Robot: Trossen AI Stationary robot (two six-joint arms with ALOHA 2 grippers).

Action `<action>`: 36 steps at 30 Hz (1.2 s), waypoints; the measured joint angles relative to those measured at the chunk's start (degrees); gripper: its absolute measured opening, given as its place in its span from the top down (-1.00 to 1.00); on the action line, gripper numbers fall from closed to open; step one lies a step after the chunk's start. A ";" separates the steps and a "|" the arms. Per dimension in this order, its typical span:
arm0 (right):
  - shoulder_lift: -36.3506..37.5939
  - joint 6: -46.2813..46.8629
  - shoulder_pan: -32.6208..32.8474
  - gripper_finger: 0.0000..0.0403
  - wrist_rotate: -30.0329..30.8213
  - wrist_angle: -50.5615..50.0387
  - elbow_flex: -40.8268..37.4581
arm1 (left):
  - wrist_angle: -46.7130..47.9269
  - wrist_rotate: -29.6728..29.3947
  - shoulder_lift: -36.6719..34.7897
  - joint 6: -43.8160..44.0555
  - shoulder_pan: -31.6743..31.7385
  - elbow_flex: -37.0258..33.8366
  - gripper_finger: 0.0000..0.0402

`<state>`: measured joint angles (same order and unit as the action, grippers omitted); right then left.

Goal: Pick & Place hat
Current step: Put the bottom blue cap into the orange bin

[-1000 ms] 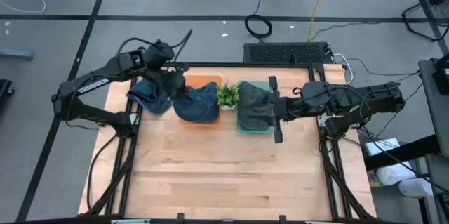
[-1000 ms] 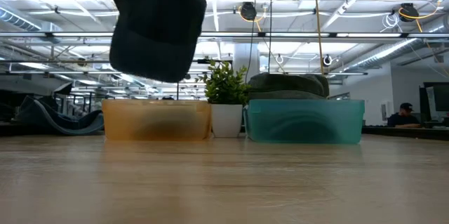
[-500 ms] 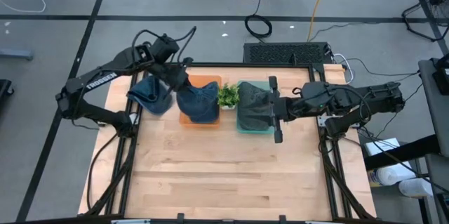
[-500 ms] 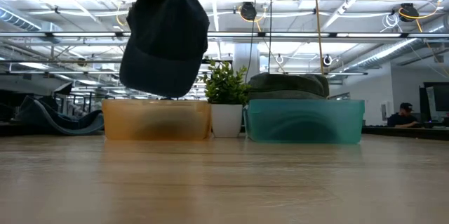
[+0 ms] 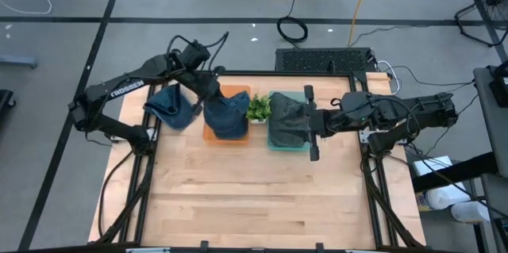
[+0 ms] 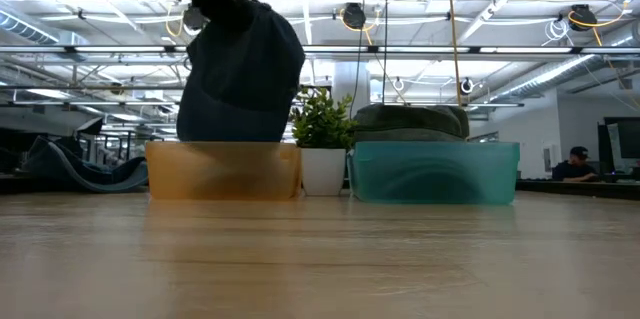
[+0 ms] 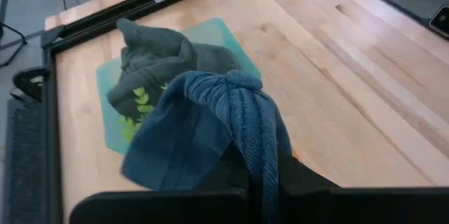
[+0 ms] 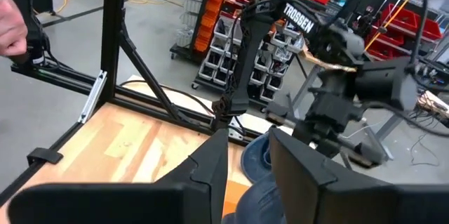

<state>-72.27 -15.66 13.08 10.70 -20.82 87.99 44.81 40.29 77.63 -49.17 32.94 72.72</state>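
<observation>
A: Left gripper is up in the upper left of the high view, jaws pressed together on a blue hat, and the hat hangs right over the orange bin.

B: From table height that hat fills the upper left, its lower edge at the rim of the orange bin. It looks to dip behind the front wall, though I can't tell if it touches the bottom.

A: Left wrist view has the blue cloth bunched just ahead of the fingers.

B: And the right gripper?

A: Right of centre in the high view, at the teal bin's right edge. In its wrist view the fingers stand slightly apart with nothing between them.

B: A dark grey hat lies in that teal bin. Low view shows its crown rising above the rim.

A: A small plant stands between the two bins. A second blue hat lies on the table, just left of the orange bin.
</observation>
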 joint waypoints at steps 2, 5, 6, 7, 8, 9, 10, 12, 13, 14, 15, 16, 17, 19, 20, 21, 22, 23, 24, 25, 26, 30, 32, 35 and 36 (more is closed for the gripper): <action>0.00 -0.09 0.00 0.53 0.00 0.00 0.00 | -2.47 0.42 -0.56 1.26 0.34 -2.75 0.98; 0.00 -0.17 -0.01 0.52 0.17 0.00 0.00 | -6.14 3.50 -0.92 1.65 0.54 -5.74 0.98; 0.00 -0.26 0.00 0.52 0.39 -0.01 0.00 | -7.32 5.03 -0.92 1.94 0.54 -6.54 0.98; 0.00 -0.26 0.00 0.51 1.13 0.00 0.00 | -8.14 6.01 -0.92 2.51 0.52 -7.22 0.98; 0.00 -0.22 0.00 0.51 1.89 -0.02 0.00 | -8.74 6.43 -0.92 3.02 0.48 -7.80 0.98; 0.00 -0.22 -0.01 0.51 2.80 0.00 0.00 | -9.19 6.56 -0.92 2.98 0.43 -8.19 0.98; 0.00 -0.22 -0.02 0.50 3.25 0.00 0.00 | -9.60 7.12 -0.92 2.95 0.43 -8.50 0.98; 0.00 -0.24 -0.04 0.50 4.24 0.00 0.00 | -9.66 10.07 -0.92 3.40 0.51 -8.67 0.98; 0.00 -0.26 -0.04 0.50 4.59 0.00 0.00 | -10.06 12.01 -1.02 3.86 0.54 -8.67 0.98; 0.00 -0.26 -0.04 0.50 4.65 0.00 -0.01 | -10.19 13.32 -1.56 4.10 0.52 -8.67 0.98; 0.00 -0.25 -0.04 0.50 4.66 0.00 -0.02 | -10.18 13.64 -2.18 4.06 0.40 -8.67 0.98; 0.00 -0.26 -0.04 0.50 4.66 0.00 -0.01 | -10.08 13.79 -2.61 3.56 0.25 -8.67 0.98; 0.00 -0.26 -0.14 0.50 4.65 0.00 -0.02 | -9.94 13.84 -2.73 2.67 0.13 -8.65 0.98; 0.00 -0.17 -0.26 0.50 4.59 0.14 -0.02 | -8.52 13.43 -2.39 1.34 0.79 -8.67 0.98; 0.00 -0.17 -0.26 0.50 4.57 0.60 -0.02 | -7.39 12.39 -2.27 0.55 1.32 -8.74 0.98; -0.02 -0.17 -0.26 0.50 4.57 1.18 -0.02 | -6.78 11.02 -2.25 -0.37 1.72 -8.85 0.98; -0.01 -0.16 -0.28 0.50 4.57 1.75 -0.02 | -7.27 10.05 -2.25 -1.43 2.11 -9.32 0.98; -0.02 -0.11 -0.28 0.50 4.55 2.56 -0.02 | -7.68 9.43 -2.24 -2.39 2.59 -10.13 0.98; -0.02 -0.09 -0.28 0.50 4.52 3.38 -0.02 | -7.95 8.98 -2.12 -3.04 3.32 -11.16 0.98; -0.02 -0.09 -0.28 0.50 4.51 4.03 -0.02 | -8.10 8.82 -1.92 -3.35 4.13 -12.24 0.98; -0.02 -0.06 -0.28 0.50 4.52 4.56 -0.02 | -8.74 8.66 -1.88 -3.46 5.01 -13.49 0.98; -0.01 -0.06 -0.28 0.50 4.50 6.19 -0.02 | -15.18 7.21 -2.02 -3.14 8.28 -18.86 0.98; 0.00 -0.06 -0.28 0.50 4.50 6.07 -0.02 | -19.11 6.57 -1.95 -2.20 9.26 -21.23 0.98; -0.02 -0.06 -0.28 0.50 4.50 6.00 -0.02 | -26.61 4.16 -2.01 0.57 9.99 -23.77 0.98; -0.02 -0.06 -0.28 0.50 4.50 5.99 -0.02 | -28.30 2.65 -1.99 1.64 10.32 -24.44 0.98</action>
<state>-72.29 -15.73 12.80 15.20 -14.83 87.96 16.51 42.94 75.64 -47.53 43.26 48.28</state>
